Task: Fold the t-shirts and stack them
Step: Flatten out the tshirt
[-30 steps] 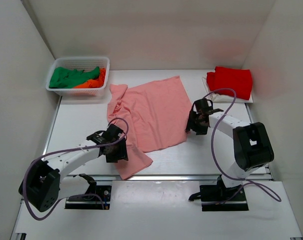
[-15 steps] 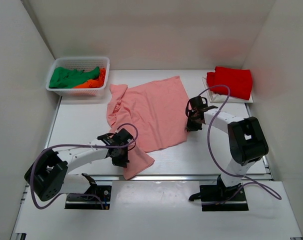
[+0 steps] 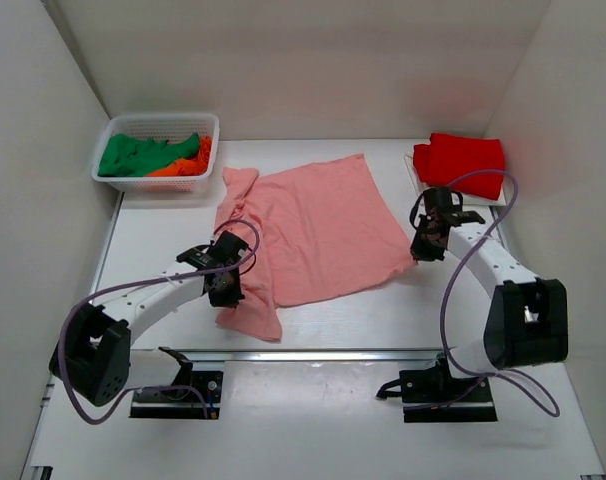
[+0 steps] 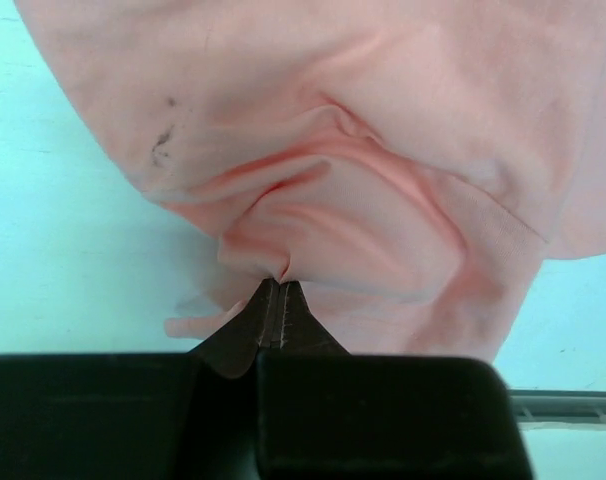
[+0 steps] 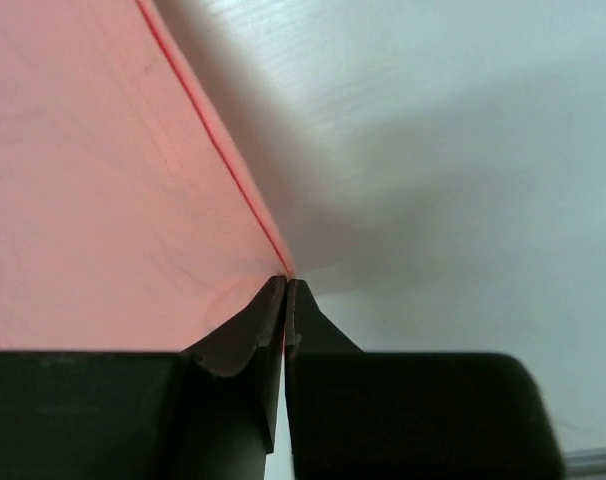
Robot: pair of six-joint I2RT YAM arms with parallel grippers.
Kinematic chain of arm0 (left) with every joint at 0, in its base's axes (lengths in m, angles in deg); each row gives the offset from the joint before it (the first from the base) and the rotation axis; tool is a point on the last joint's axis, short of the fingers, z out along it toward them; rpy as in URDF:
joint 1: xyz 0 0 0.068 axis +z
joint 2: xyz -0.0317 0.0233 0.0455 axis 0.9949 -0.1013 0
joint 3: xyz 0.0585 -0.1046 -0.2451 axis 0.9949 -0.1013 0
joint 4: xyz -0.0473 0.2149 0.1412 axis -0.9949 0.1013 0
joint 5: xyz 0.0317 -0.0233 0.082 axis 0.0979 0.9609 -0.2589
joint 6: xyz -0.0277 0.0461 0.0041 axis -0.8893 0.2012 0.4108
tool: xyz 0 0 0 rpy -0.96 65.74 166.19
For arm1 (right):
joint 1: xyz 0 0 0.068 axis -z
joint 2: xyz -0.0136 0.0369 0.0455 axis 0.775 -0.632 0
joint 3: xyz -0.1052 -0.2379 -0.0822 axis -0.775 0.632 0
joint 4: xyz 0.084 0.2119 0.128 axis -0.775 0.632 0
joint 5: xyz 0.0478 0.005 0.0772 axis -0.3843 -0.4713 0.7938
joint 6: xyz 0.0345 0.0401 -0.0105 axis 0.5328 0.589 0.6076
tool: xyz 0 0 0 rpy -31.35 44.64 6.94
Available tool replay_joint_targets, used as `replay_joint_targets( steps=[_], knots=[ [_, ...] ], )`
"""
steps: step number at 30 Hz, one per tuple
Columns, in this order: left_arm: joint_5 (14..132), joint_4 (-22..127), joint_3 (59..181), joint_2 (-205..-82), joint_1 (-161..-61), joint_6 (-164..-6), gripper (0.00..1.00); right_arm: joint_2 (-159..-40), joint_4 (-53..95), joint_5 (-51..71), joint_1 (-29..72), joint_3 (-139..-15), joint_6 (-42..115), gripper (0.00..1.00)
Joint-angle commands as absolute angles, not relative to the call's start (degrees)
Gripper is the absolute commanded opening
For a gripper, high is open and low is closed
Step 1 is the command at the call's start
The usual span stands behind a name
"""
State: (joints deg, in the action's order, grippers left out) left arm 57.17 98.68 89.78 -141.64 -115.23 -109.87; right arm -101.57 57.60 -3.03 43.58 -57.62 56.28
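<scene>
- Far left: white mesh basket [image 3: 158, 184] holds the green t-shirt [image 3: 131, 156] and the orange t-shirt [image 3: 183, 165], bunched together. Neither is folded, so that's two still to do.
- Left gripper [image 3: 226, 283]: a second ago its jaws were spread over the near-left flap. Now they are pressed together, pinching a puckered fold of the salmon-pink t-shirt [image 3: 308, 225]. The left wrist view shows cloth gathered right at the tips of the left gripper [image 4: 276, 300], and the loose flap trails toward the near edge.
- Middle: the salmon-pink t-shirt lies on the surface [image 3: 153, 250], mostly flat in its centre. The far-left part is rumpled and the near-left corner is folded under or over itself; I can't tell which.
- Right gripper [image 3: 426, 245]: also spread a second ago at the shirt's right edge. Now it is clamped on the hem corner, and the right wrist view puts the hem line straight into the closed tips [image 5: 285, 290]. It has shifted right, and the right edge is pulled out into a point toward it.
- Far right: the red t-shirt [image 3: 461, 162] sits compact at the far corner and looks already folded, likely the base of the stack.
- Read: both grips are made and the cloth is going taut between the arms. I'd say this is spreading or flattening ahead of the first fold, and the pink shirt itself has no fold done yet.
- Risk: the left pinch holds a bunched wad rather than a clean corner, so the near-left side may stay creased.
</scene>
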Motion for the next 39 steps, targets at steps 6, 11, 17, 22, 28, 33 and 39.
replay_joint_targets(
  steps=[6, 11, 17, 22, 28, 33, 39],
  knots=[
    [59.2, 106.2, 98.1, -130.5, -112.9, -106.3, 0.00, -85.8, 67.8, -3.6, 40.3, -60.7, 52.6, 0.00],
    [60.9, 113.5, 118.7, -127.0, -103.5, -103.1, 0.00, -77.0, 73.8, -1.5, 44.7, -77.2, 50.0, 0.00],
    [61.5, 117.6, 140.5, -128.9, -102.9, -102.8, 0.00, -73.4, 74.5, 8.4, 52.7, -91.7, 47.1, 0.00],
    [64.2, 119.9, 153.3, -134.0, -102.3, -102.8, 0.00, -76.3, 74.8, 7.6, 49.6, -101.8, 48.3, 0.00],
    [68.9, 109.8, 147.6, -140.9, -97.5, -101.5, 0.00, -83.0, 62.5, 11.6, 49.1, -92.9, 47.5, 0.00],
    [68.8, 104.3, 163.7, -158.3, -93.6, -98.9, 0.00, -98.5, 58.5, 7.3, 46.3, -102.9, 43.7, 0.00],
    [79.3, 101.3, 195.0, -170.0, -84.3, -104.6, 0.00, -111.4, 60.9, 0.8, 44.6, -133.6, 39.8, 0.00]
  ],
)
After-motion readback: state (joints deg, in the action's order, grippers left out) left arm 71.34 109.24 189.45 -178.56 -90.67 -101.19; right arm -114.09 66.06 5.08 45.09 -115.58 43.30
